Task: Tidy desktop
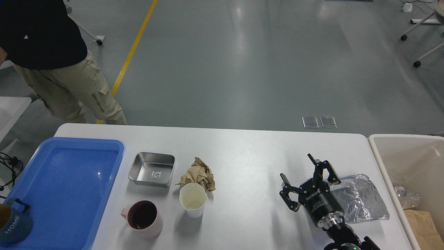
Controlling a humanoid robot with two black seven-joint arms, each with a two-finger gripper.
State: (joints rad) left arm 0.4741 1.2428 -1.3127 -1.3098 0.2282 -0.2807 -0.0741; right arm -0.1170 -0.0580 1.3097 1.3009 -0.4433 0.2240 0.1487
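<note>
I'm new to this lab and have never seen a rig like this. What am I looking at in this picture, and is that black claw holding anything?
The picture is taken from the robot's own head, looking down at a white desktop it is meant to tidy. The black claw is its right gripper, open and holding nothing; the left arm is out of view. On the desktop lie a crinkled clear plastic bag beside the gripper, a crumpled brown paper, a white paper cup, a pink mug and a metal tray. A blue tray on the left holds a dark blue mug. A beige bin stands at the right.
</note>
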